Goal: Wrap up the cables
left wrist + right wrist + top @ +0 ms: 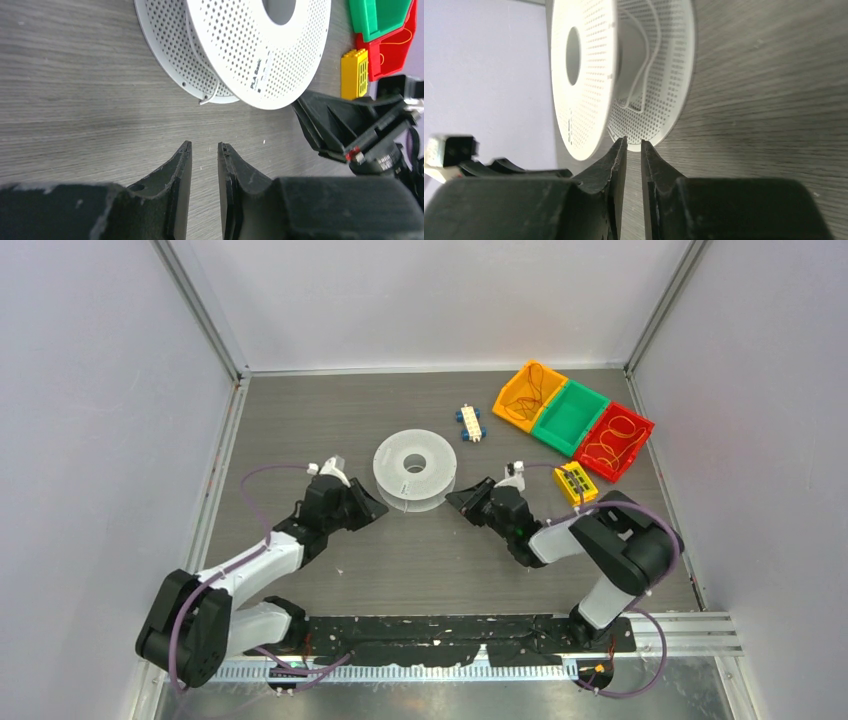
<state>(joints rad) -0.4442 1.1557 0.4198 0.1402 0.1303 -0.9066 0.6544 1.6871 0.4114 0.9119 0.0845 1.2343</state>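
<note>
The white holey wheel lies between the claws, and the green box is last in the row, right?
No: the top view shows the green box in the middle, between the orange box and the red box. The wheel part is right.

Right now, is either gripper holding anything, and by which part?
Nothing. The left gripper and right gripper each show an empty gap; the white cable sits on the spool.

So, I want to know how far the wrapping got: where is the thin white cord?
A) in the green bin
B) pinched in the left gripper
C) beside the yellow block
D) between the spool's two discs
D: the left wrist view shows the cord running between the two discs of the spool, its end poking out at the rim.
</note>
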